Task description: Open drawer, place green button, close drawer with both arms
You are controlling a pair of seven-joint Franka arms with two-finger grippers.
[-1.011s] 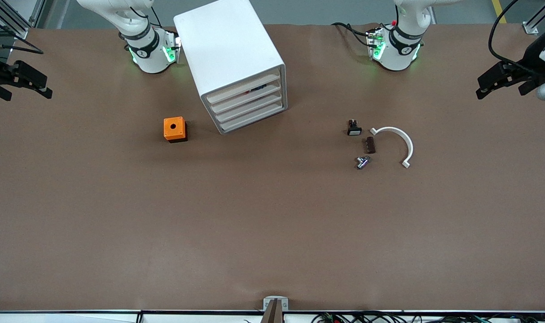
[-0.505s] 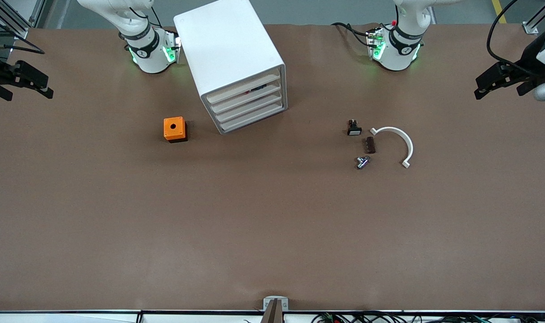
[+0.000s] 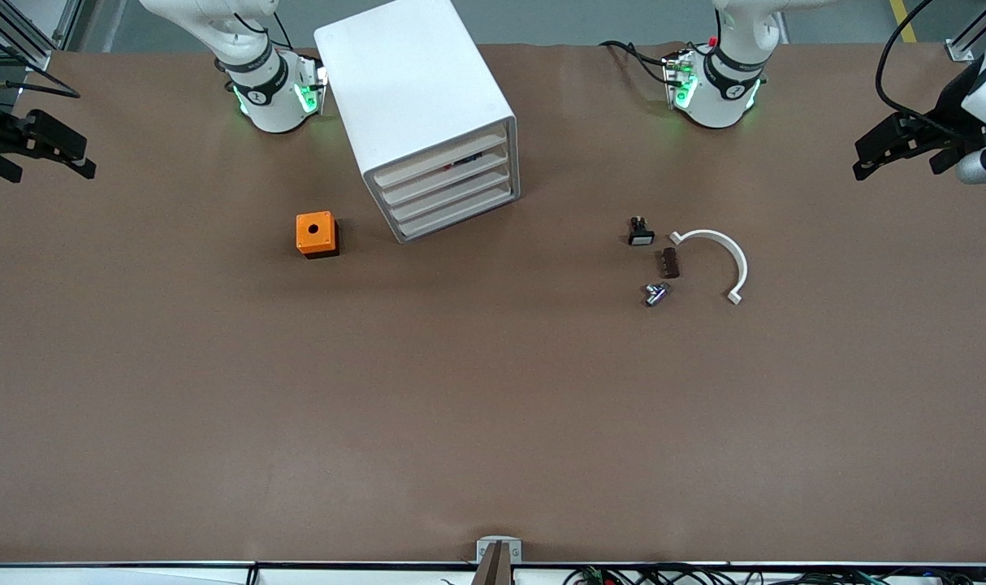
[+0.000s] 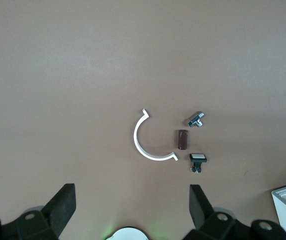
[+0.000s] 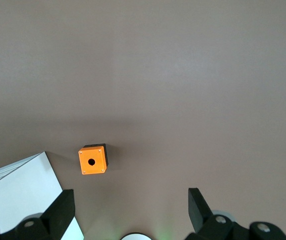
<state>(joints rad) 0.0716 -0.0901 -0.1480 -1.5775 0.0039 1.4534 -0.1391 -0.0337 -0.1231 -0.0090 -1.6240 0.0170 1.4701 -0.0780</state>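
At the view's left edge, the right end effector (image 3: 42,146) was held high over the right arm's end of the tabletop (image 3: 493,422), its fingers spread and nothing gripped. An orange cube (image 3: 317,234) lay on the tabletop just beside the white drawer cabinet (image 3: 428,122), whose four drawers were all seen shut. Toward the left arm's end a small cluster was found: a white-capped button (image 3: 641,231), a brown block (image 3: 669,263), a white curved clip (image 3: 716,260), and, nearest the front camera, a small shiny metal fitting. The left end effector (image 3: 895,146) was held released over that end. Because the parts lay so close, a wrong one could be gripped; the angled cabinet could slide when a drawer was pulled.
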